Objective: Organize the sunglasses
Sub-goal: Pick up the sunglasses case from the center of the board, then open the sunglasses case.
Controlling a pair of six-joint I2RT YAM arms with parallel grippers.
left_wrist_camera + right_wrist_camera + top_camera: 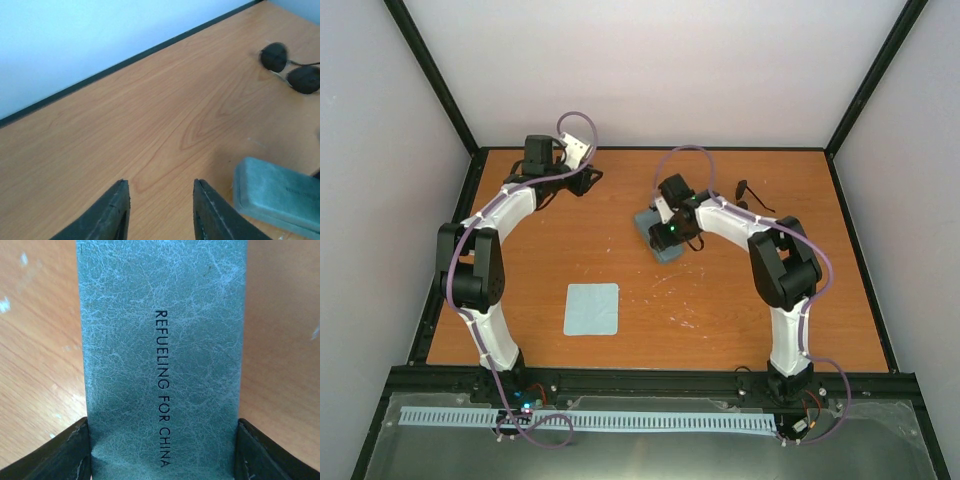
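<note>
1. Orange-brown wooden table, boxed in by white walls and black framing, is the stage for a sunglasses tidy-up.
2. Right gripper straddles a closed oblong grey-blue textured case, lettering up. Its fingers sit against both long sides and appear to be clamping it. In the right wrist view the case runs 12 to 6 o'clock, with a finger at 9 and another at 3.
3. Left gripper hovers over bare wood near the table's far edge, jaws spread with nothing between them.
4. Small black wire-framed sunglasses with two dark rounded lenses lie on the table at about 2 o'clock from the left jaws. The lens row runs roughly 10 to 4 o'clock in the left wrist view.
5. From overhead, the sunglasses sit near the case at about 2 o'clock from the right gripper and 3 o'clock from the left. The right arm is the nearer, but it looks occupied, so the free left arm seems the likelier one to fetch them.
6. Square light-blue cloth lies flat at about 7 o'clock from the case, well apart from both grippers.
</note>
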